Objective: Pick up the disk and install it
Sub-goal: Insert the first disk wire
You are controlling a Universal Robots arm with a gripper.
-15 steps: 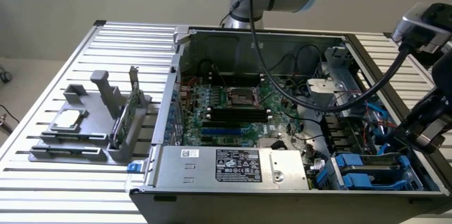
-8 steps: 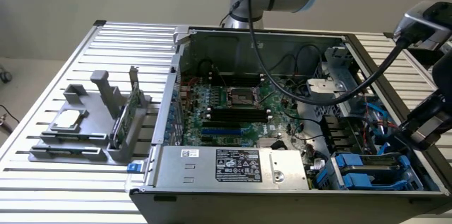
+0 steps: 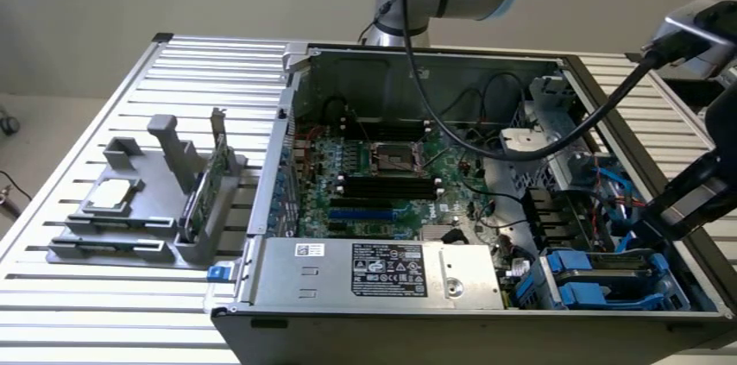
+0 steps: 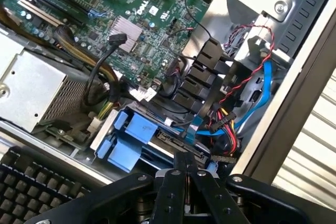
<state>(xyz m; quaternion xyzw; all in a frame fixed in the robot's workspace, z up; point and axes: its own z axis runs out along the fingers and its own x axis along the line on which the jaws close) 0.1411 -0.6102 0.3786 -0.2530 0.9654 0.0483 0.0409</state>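
gripper (image 4: 185,163) sitting pinched shut near blue-railed disk (image 3: 576,272), exterior view's lower right; red and blue cables (image 4: 266,74) crowding beside; motherboard (image 4: 131,30) reading 'dell'.

Green mobo (image 3: 381,166), blue disk rails (image 4: 137,129), silver PSU (image 3: 302,283) w/ black label (image 3: 386,268).

– Off to the exterior view's left?
– Grey rack (image 3: 133,158) on slatted table (image 3: 69,313). Square chip (image 3: 116,195) lies flat, green card (image 3: 202,192) stands upright.
– Computer case (image 3: 426,67)?
– Open. Motherboard (image 3: 345,166), silver power supply (image 3: 368,270), black cables (image 3: 461,115).

Bright, even, diffuse light; soft, faint shadows.
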